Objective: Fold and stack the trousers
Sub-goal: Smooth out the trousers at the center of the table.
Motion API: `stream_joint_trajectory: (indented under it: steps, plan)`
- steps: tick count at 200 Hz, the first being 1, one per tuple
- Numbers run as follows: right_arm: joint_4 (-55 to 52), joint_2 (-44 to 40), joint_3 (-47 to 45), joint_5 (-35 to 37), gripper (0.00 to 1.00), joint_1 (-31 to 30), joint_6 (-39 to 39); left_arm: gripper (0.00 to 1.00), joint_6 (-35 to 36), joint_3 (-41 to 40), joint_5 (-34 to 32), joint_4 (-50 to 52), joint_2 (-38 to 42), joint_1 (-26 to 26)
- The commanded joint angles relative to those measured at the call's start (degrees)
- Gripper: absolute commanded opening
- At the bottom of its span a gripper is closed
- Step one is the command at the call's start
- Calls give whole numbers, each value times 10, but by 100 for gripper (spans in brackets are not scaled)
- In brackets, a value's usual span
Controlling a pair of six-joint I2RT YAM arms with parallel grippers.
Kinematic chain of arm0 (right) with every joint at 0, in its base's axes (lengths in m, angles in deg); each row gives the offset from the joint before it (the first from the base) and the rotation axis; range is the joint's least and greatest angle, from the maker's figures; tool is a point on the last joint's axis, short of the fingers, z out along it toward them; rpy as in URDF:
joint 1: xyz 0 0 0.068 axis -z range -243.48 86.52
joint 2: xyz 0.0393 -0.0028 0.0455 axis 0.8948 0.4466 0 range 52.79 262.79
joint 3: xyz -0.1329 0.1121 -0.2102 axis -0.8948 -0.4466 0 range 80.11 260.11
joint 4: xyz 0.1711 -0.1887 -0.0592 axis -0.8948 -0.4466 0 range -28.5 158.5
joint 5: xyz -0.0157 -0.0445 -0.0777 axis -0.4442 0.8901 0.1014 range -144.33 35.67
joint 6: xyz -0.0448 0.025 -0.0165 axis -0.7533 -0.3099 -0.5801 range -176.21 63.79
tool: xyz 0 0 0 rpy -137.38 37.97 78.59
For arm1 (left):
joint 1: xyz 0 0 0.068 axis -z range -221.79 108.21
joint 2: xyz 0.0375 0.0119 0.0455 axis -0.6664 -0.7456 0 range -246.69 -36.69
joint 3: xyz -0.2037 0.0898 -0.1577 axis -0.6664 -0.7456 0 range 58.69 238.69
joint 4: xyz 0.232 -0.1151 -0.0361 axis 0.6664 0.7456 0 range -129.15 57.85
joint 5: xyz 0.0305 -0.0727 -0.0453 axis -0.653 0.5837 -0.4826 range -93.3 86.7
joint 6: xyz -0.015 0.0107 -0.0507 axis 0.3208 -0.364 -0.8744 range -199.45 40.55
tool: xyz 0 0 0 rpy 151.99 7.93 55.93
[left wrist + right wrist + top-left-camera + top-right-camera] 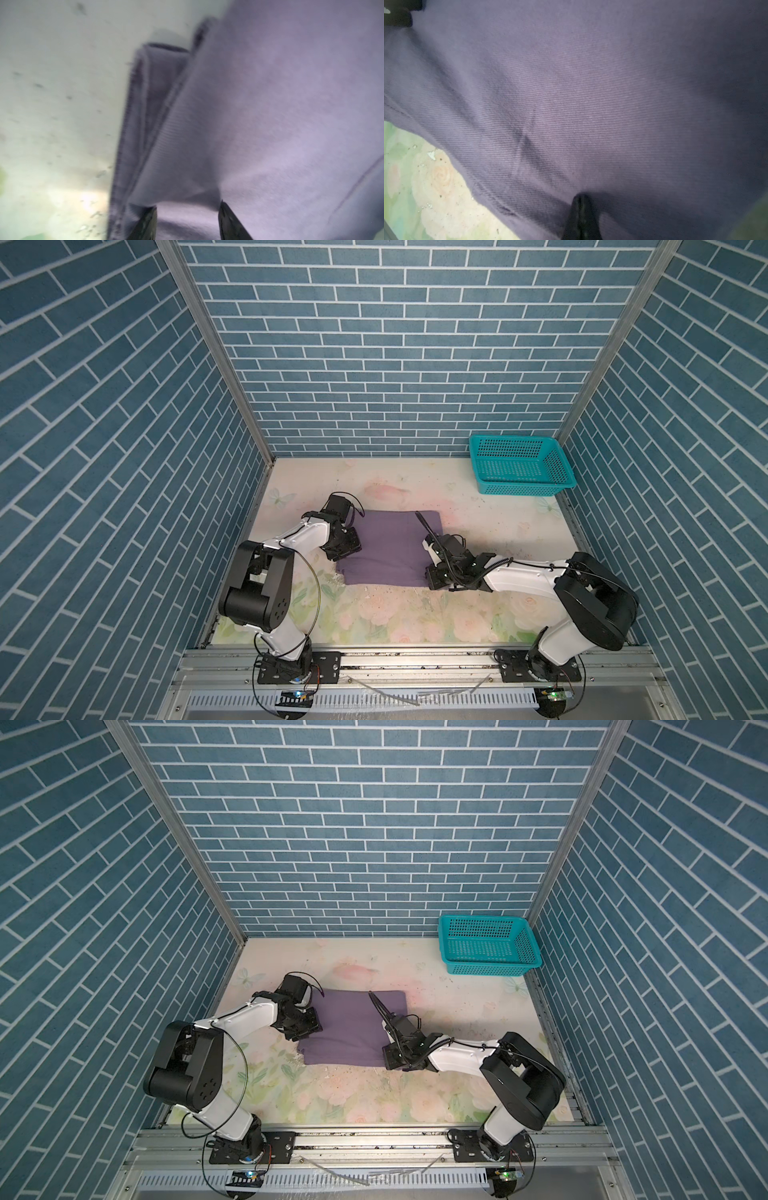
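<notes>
The mauve trousers [390, 547] lie folded into a rectangle mid-table in both top views [351, 1029]. My left gripper [347, 549] [305, 1029] is at their left edge. In the left wrist view it [188, 205] has its fingers [228, 220] a hand's width apart, open over the layered cloth [270, 104]. My right gripper [431, 581] [388, 1060] is at the front right corner. In the right wrist view its fingertips [581, 197] are pressed together on the cloth [591, 93], and a crease runs up from them.
A teal perforated basket [519, 464] [488, 944] stands empty at the back right corner. A thin black strip [424, 524] from my right wrist lies across the trousers' right part. Brick-patterned walls close in the floral table [415, 614] on three sides.
</notes>
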Motion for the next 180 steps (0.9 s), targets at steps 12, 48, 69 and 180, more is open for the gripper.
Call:
stream_joint_trajectory:
  steps: [12, 48, 69, 180]
  plan:
    - [-92, 11, 42, 64, 0, 0, -31, 50, 21, 32, -61, 90, -3, -9]
    - [-127, -63, 96, 116, 0, 12, -71, 68, 38, 130, -123, 159, 48, 68]
    - [-144, -118, 112, 143, 8, 53, -59, 76, 43, 207, -165, 197, 17, 146]
    - [-252, -179, 90, 98, 53, 196, -8, 92, -2, 290, -150, 153, -196, 304]
